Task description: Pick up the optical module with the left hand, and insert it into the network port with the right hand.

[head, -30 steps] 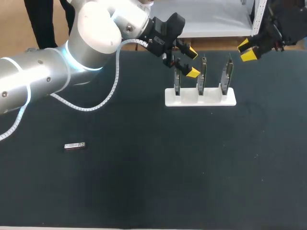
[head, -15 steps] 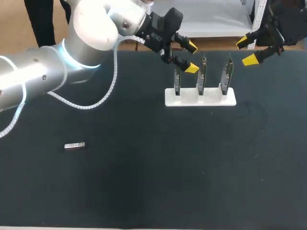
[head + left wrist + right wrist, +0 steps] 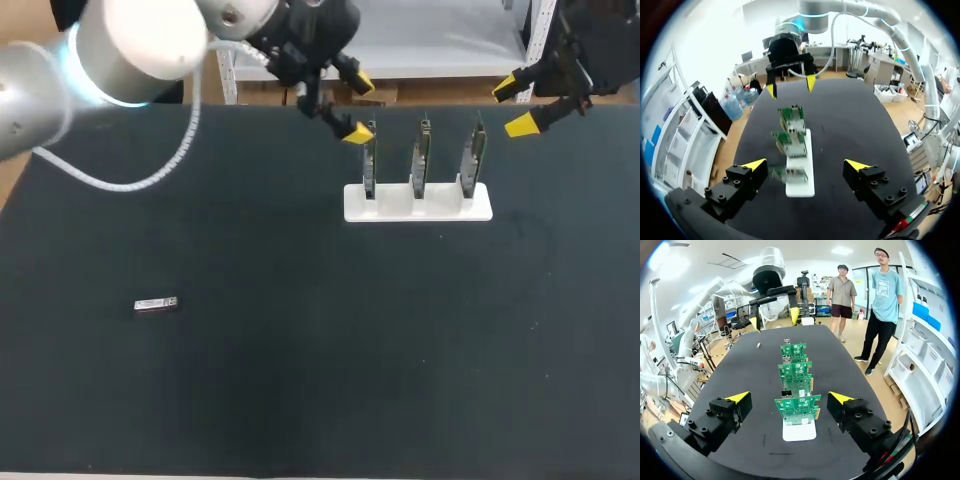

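Observation:
The optical module (image 3: 156, 304), a small silver bar, lies alone on the dark table at the front left; in the right wrist view the module (image 3: 758, 345) is a far speck. A white stand (image 3: 418, 203) at the back holds three upright green circuit boards (image 3: 422, 155). My left gripper (image 3: 357, 108) hovers open just behind and left of the stand's left board, empty. My right gripper (image 3: 515, 106) hangs open past the stand's right end, also empty. In each wrist view the boards (image 3: 791, 117) (image 3: 795, 372) stand in a row ahead of the open fingers, with my other gripper beyond them.
The dark table (image 3: 300, 350) stretches wide between the module and the stand. My left arm crosses over the table's back left corner. People stand beyond the far table end, touching nothing.
My left arm has swung up and to the left, its gripper drawing back from beside the left board. My right gripper opened wider, then held still.

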You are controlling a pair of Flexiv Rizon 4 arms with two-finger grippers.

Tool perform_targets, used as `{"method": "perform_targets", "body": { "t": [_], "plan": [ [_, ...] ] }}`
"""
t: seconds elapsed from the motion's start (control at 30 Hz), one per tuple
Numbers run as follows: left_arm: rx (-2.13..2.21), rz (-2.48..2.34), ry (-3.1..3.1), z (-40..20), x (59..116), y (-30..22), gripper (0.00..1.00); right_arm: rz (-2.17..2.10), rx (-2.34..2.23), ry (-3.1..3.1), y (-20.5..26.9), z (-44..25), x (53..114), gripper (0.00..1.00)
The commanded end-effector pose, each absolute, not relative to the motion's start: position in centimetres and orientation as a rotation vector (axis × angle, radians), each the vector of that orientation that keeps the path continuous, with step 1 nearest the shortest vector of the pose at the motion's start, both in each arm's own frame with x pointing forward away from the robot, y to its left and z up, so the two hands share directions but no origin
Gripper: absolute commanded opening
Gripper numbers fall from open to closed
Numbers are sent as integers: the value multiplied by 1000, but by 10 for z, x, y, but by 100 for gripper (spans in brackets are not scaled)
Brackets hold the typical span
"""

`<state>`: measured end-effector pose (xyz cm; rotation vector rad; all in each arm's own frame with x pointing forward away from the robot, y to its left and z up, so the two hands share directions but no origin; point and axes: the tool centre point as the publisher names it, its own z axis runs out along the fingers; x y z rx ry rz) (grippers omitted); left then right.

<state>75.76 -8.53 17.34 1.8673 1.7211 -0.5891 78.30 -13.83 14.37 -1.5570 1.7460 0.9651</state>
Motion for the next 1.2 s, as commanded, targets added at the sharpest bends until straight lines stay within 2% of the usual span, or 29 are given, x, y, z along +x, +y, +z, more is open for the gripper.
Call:
{"method": "perform_targets", "body": {
  "t": [0.03, 0.3, 0.67, 1.2],
  "plan": [
    [1806, -404, 1777, 197, 707, -35, 100, 959, -1555, 1746, -138, 144, 781, 100],
    [1820, -227, 1940, 191, 665, 24, 100, 959, -1555, 1746, -138, 144, 781, 100],
    [1915, -28, 2126, 152, 614, 94, 100, 959, -1555, 1746, -138, 144, 781, 100],
    [1881, 19, 2374, 98, 579, 161, 100, 959, -1555, 1746, -138, 144, 781, 100]
  ]
}}
